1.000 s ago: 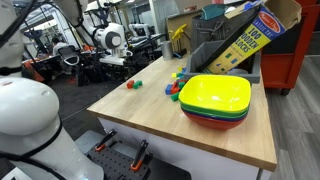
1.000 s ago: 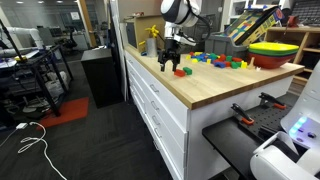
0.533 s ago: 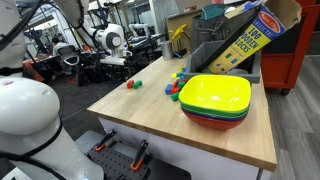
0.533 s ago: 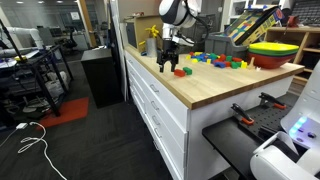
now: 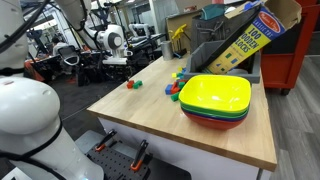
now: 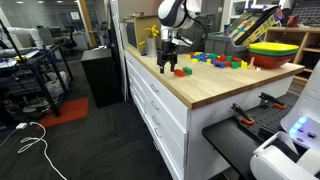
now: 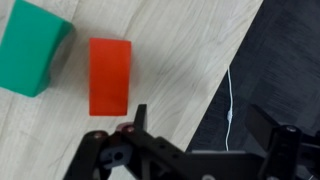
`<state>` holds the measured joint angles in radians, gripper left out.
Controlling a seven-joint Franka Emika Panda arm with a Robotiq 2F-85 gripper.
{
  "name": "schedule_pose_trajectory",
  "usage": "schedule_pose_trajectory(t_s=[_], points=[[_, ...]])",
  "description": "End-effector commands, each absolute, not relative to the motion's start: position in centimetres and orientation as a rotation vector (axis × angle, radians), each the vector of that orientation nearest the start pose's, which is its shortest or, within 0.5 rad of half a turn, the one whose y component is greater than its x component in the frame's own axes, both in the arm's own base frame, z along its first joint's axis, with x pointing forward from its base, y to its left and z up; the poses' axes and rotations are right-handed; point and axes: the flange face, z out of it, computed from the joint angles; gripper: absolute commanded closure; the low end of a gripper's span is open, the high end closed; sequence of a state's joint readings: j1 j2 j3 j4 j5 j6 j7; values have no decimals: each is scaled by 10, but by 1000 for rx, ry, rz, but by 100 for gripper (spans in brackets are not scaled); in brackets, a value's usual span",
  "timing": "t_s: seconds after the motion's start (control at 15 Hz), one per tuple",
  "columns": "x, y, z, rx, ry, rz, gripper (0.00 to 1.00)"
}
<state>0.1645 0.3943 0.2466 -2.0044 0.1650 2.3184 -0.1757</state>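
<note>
The desk (image 7: pixel 190 60) ends in a slanting edge that runs from the upper right of the wrist view down to the bottom centre, with dark floor (image 7: pixel 285 60) and a thin white cable (image 7: pixel 229 100) beyond it. In an exterior view this is the desk's long edge, with bare wood around it and the stacked bowls (image 6: pixel 275 50) far off at the right of the frame. The red block (image 7: pixel 110 75) lies flat on the wood in the upper left of the wrist view, and a green block (image 7: pixel 35 48) sits just beside it, apart from it. The pincer (image 7: pixel 200 125) hangs released, its jaws spread wide. One finger sits over the wood just below the red block and the other over the floor, so the block lies outside the gap and is not touched. In an exterior view the arm (image 6: pixel 172 15) reaches down from above, with the pincer (image 6: pixel 168 62) pointing straight down at the desk's edge next to the red block (image 6: pixel 180 71).
</note>
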Motion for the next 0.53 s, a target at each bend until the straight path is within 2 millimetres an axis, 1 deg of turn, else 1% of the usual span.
schedule_pose_trajectory(t_s=[0.0, 0.47], points=[[558, 236, 260, -2886, -704, 127, 0], [564, 230, 256, -2909, -736, 124, 0]])
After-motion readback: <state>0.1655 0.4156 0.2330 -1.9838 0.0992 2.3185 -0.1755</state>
